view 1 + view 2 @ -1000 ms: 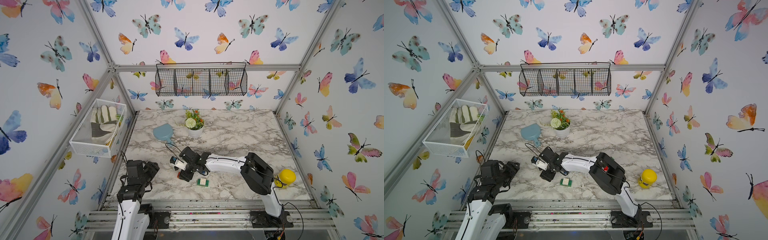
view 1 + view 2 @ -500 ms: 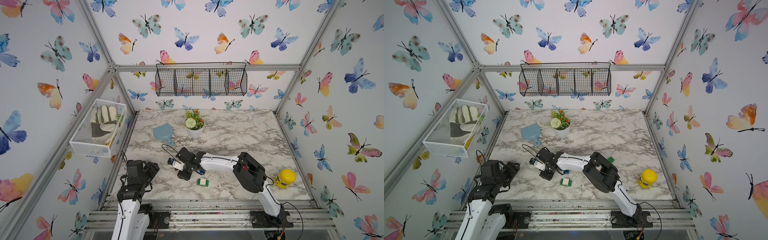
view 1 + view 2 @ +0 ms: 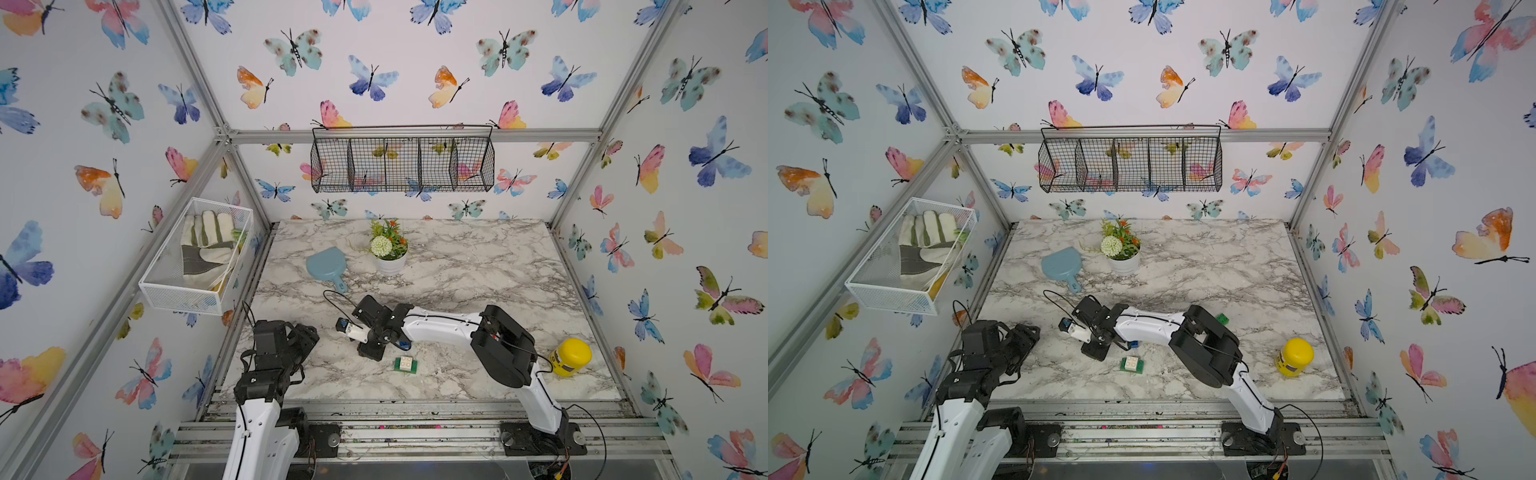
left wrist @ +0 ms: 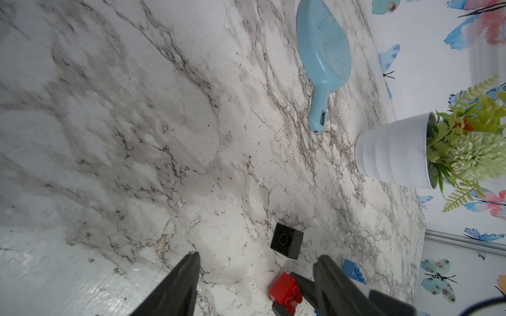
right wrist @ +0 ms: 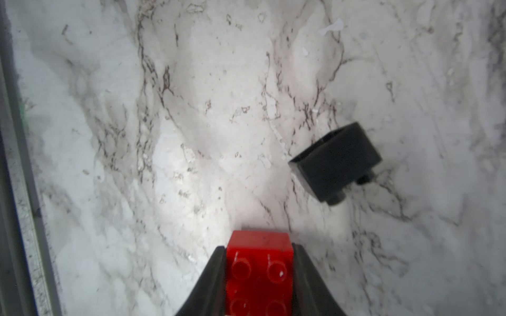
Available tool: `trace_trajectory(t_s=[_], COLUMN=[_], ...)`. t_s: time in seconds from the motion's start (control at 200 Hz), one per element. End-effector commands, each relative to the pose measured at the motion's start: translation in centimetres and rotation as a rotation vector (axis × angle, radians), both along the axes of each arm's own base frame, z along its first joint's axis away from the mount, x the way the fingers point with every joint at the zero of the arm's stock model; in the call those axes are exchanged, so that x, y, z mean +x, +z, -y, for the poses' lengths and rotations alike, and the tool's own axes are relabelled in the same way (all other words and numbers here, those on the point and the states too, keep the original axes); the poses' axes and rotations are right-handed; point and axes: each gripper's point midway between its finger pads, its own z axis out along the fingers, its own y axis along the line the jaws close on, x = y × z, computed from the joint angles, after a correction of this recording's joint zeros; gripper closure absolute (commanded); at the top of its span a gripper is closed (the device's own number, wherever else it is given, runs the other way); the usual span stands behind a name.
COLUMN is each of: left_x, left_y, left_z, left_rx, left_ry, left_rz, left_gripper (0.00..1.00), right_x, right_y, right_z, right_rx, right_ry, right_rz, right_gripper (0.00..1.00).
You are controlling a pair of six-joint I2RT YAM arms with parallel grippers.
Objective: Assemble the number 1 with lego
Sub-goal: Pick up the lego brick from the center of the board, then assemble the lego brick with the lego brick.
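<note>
Lego status: red brick (image 5: 258, 273) clamped betw. jaws of my right end effector (image 5: 258, 247); black brick (image 5: 335, 162) loose on desk (image 5: 191, 109) nearby; green-white stack (image 3: 406, 364) at 4 o'clock from that end effector. My left end effector (image 4: 256, 257) wide apart, empty.
</note>
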Motion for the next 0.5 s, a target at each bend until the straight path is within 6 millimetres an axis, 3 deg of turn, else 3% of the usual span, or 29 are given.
trace_trajectory(t_s=[0.0, 0.155, 0.285, 0.496], left_x=[0.4, 0.6, 0.9, 0.9], left_y=[1.1, 1.5, 1.9, 1.9], left_z=[0.4, 1.2, 2.4, 3.0], left_rx=[-0.001, -0.014, -0.041, -0.054], left_ry=[-0.032, -0.087, -0.156, -0.19], left_rz=[0.035, 0.075, 0.121, 0.126], left_gripper=[0.29, 0.29, 0.29, 0.29], right_x=[-1.0, -1.9, -2.9, -3.5], right_y=[5.1, 6.7, 5.8, 4.2], right_z=[1.9, 6.8, 11.0, 13.1], right_rx=[0.077, 0.09, 0.04, -0.013], right_ry=[0.064, 0.093, 0.115, 0.166], right_rz=[0.084, 0.141, 0.136, 0.147], right_gripper=[0.77, 0.8, 0.83, 0.88])
